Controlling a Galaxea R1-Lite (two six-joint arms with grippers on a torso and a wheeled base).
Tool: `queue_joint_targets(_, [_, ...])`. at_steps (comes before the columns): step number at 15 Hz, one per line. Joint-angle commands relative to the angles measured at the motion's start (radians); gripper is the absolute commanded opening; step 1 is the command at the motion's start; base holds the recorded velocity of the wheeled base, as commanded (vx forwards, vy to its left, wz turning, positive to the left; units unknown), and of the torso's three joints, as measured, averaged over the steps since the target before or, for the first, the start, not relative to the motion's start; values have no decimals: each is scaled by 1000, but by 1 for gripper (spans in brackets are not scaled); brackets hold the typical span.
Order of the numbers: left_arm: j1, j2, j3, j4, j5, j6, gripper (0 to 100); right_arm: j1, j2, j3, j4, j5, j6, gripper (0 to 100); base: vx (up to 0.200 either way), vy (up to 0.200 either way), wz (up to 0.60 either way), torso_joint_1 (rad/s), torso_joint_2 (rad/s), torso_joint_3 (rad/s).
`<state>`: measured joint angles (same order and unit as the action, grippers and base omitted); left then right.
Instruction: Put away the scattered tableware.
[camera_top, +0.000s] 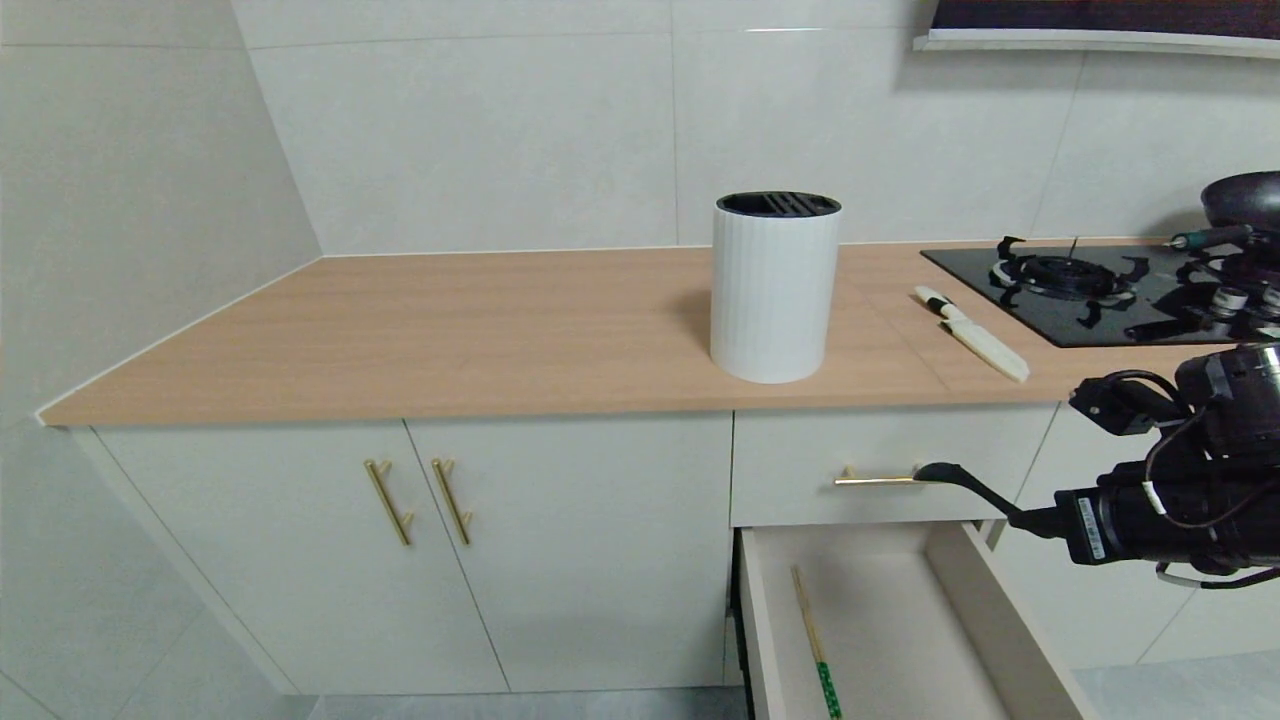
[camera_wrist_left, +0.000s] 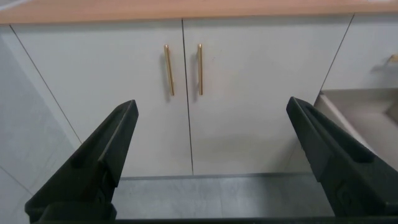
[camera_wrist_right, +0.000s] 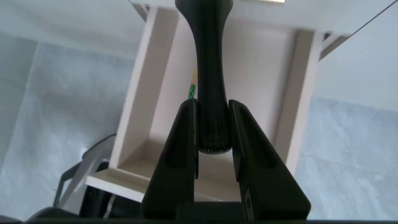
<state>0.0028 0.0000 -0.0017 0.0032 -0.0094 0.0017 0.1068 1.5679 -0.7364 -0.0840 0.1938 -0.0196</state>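
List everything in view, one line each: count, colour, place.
ribbed cylindrical knife holder: 1, white with a black slotted top, upright on the wooden countertop
knife: 1, cream blade, black-and-white handle, flat on the countertop between holder and hob
glass gas hob: 1, black, set in the countertop's right end
pan: 1, dark, on the hob's far right
cupboard doors: 2, pale, gold bar handles, under the countertop
upper drawer: 1, pale, gold handle, shut
lower drawer: 1, pale, pulled open
wooden chopsticks: count unclear, tan with a green end, inside the lower drawer
long-handled utensil: 1, black, above the lower drawer
left hand: open, facing the cupboard doors
right hand: shut on the utensil
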Motion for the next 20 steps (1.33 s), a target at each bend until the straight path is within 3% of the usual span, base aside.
queue_joint_targets(1, [0,2,0,0,0,0,100,1,15,-1,0,1,0,0,0,0,0,-193,481,281])
queue_joint_targets(14, [0,2,0,0,0,0,100,1,38,0,0,-1,-3,0,0,0,0,-142,460,313])
queue_joint_targets(20, [0,2,0,0,0,0,100,2,41,-1,0,-1,-3,0,0,0,0,-15,78,53])
